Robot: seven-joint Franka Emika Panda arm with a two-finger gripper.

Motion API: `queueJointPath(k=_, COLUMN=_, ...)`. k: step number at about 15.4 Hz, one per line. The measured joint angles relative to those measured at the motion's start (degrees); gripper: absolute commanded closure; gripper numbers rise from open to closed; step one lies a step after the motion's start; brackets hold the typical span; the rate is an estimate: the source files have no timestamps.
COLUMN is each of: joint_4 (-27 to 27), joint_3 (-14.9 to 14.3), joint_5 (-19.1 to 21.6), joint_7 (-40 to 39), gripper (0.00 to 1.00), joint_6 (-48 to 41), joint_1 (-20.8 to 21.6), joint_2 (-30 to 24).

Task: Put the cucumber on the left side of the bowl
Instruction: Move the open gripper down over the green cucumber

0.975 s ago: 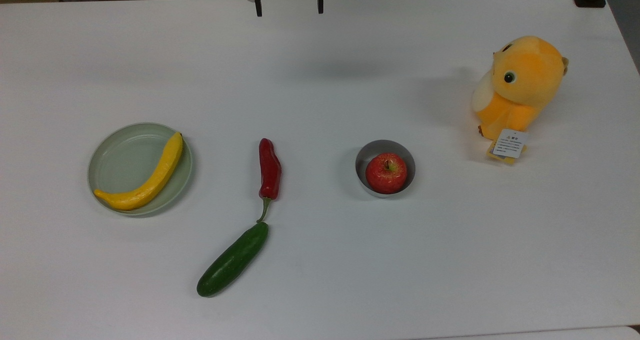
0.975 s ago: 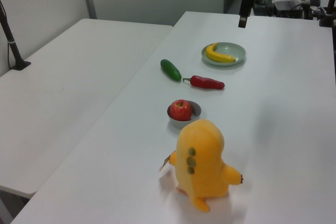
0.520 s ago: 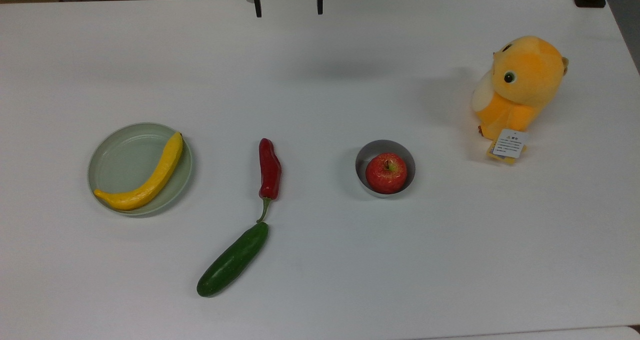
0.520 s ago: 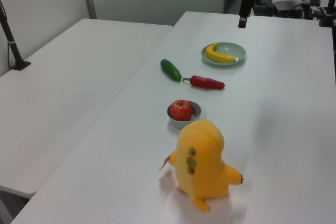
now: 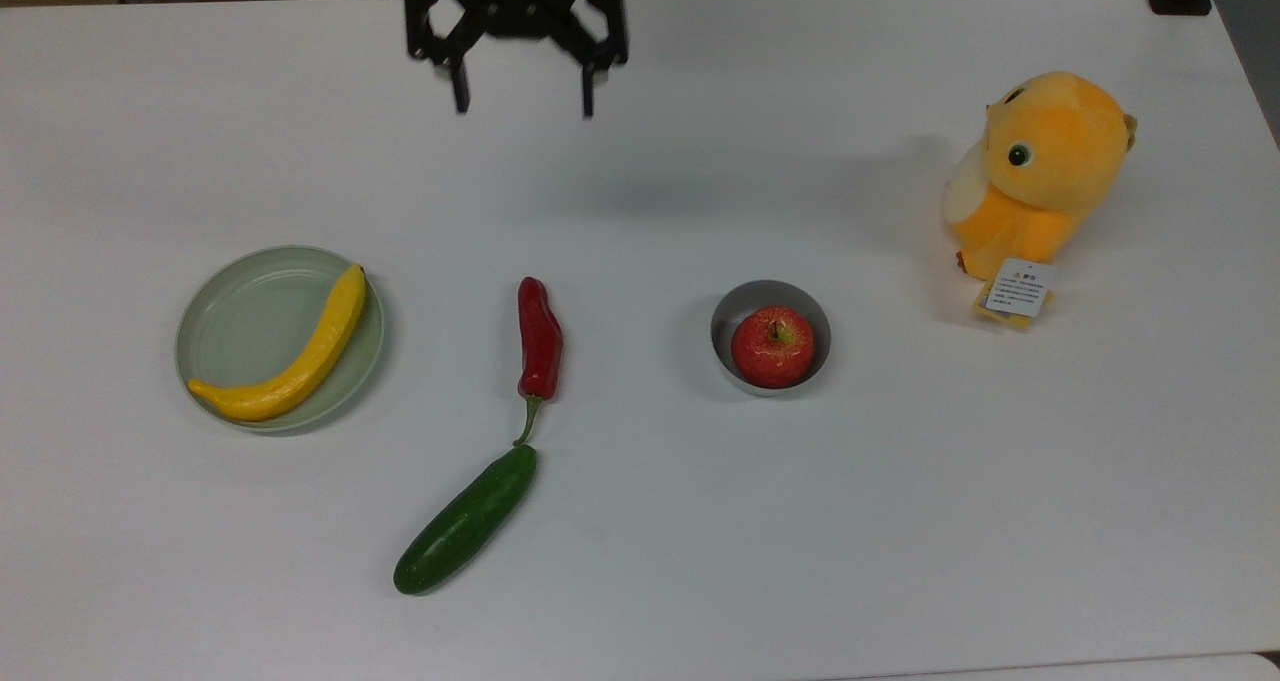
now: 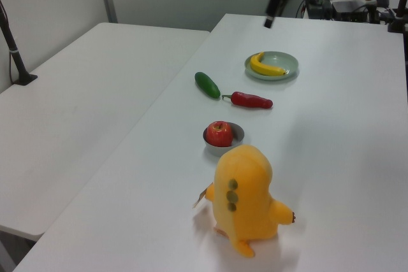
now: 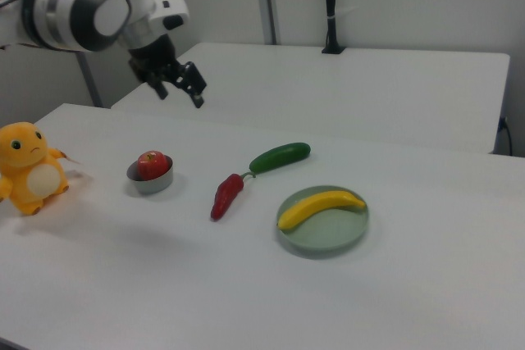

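The gripper (image 5: 523,91) hung over the table's (image 5: 700,521) far edge, fingers wide and pointing down, well apart from the cucumber (image 5: 465,519)

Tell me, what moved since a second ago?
The open black two-finger gripper came out from the top view's upper edge over the white table, holding nothing. The dark green cucumber, small grey metal bowl and slim red chili pepper stayed put.
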Motion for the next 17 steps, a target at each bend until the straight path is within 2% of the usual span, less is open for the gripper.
queueJointPath(k=4, joint_4=6.1, joint_3=-2.0, joint_5=-0.7, joint_7=7.9, gripper=0.00, joint_6=8.1, joint_1=-0.3, joint_2=7.8)
queueJointPath(k=8, joint_4=10.8, joint_3=-3.1, joint_5=-6.8, joint_7=17.7, gripper=0.00, joint_6=14.6, joint_1=-0.4, joint_2=15.3)
queueJointPath(k=12, joint_4=12.6, joint_3=-3.4, joint_5=-12.6, joint_7=26.8, gripper=0.00, joint_6=22.8, joint_1=-0.4, joint_2=21.6)
queueJointPath(k=17, joint_4=12.8, joint_3=-4.8, joint_5=-13.0, joint_7=30.3, gripper=0.00, joint_6=33.5, joint_1=-0.5, joint_2=27.8)
